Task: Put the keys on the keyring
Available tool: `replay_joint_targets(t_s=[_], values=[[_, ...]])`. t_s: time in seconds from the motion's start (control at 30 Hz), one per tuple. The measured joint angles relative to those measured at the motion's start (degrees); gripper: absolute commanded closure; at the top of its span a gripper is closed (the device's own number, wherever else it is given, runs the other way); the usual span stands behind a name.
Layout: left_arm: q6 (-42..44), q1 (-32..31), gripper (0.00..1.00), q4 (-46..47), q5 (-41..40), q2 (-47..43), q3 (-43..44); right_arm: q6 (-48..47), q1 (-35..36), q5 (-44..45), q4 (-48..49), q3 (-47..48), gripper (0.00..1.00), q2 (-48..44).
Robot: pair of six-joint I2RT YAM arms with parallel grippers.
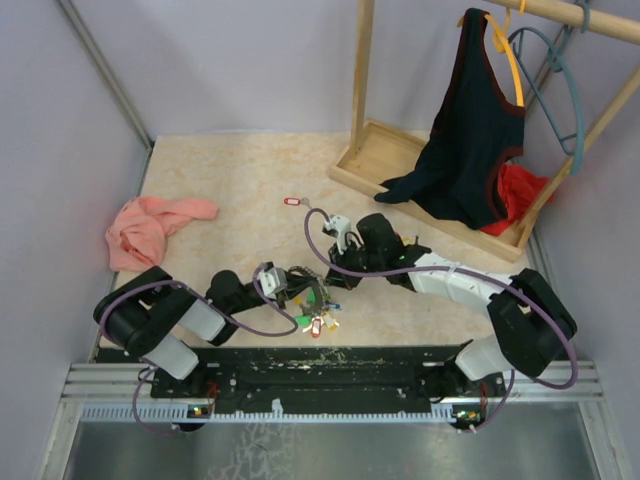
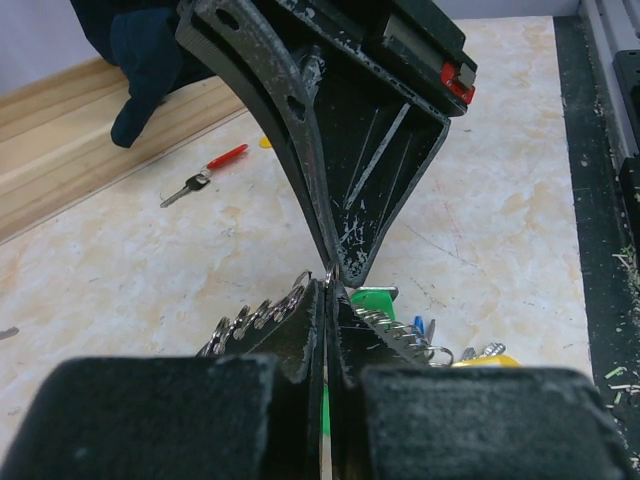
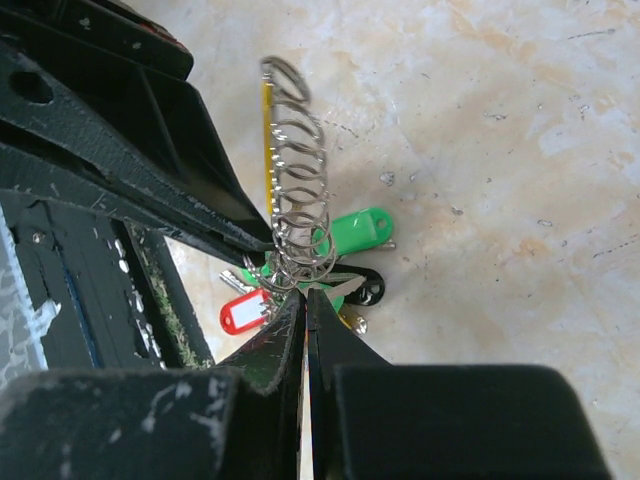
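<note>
The keyring [image 1: 312,296] is a thin silvery ring strung with several small rings and tagged keys, held low over the table's near middle. My left gripper [image 1: 298,288] is shut on its wire from the left; in the left wrist view [image 2: 330,288] small rings [image 2: 255,322] fan out on both sides of the fingers. My right gripper [image 1: 326,276] is shut on the ring from the far side, tip to tip with the left [image 3: 306,294]. Green [image 3: 355,230], red [image 3: 243,312] and black [image 3: 365,288] tagged keys hang below. A loose red-tagged key [image 1: 292,201] lies farther back and also shows in the left wrist view [image 2: 205,177].
A pink cloth [image 1: 150,228] lies at the left. A wooden rack base [image 1: 375,160] stands at the back right with a dark garment [image 1: 470,130], a red cloth [image 1: 520,190] and a teal hanger [image 1: 560,90]. The black rail [image 1: 320,365] runs along the near edge.
</note>
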Motion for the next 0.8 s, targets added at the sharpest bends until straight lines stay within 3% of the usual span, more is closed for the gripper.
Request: replay_joint_targets(t_s=[0.23, 0.43, 0.8], values=[[0.83, -0.42, 1.0, 0.0, 0.0, 0.0, 0.0, -0.11, 0.0, 0.39, -1.25, 1.22, 1.0, 1.01], [1.25, -0.5, 0.79, 0.07, 0.07, 0.74, -0.07, -2.23, 0.15, 1.05, -3.54, 1.92, 1.0, -0.46], [1.29, -0.52, 0.71, 0.07, 0.68, 1.57, -0.94, -7.28, 3.87, 3.5, -7.23, 4.87, 1.0, -2.23]])
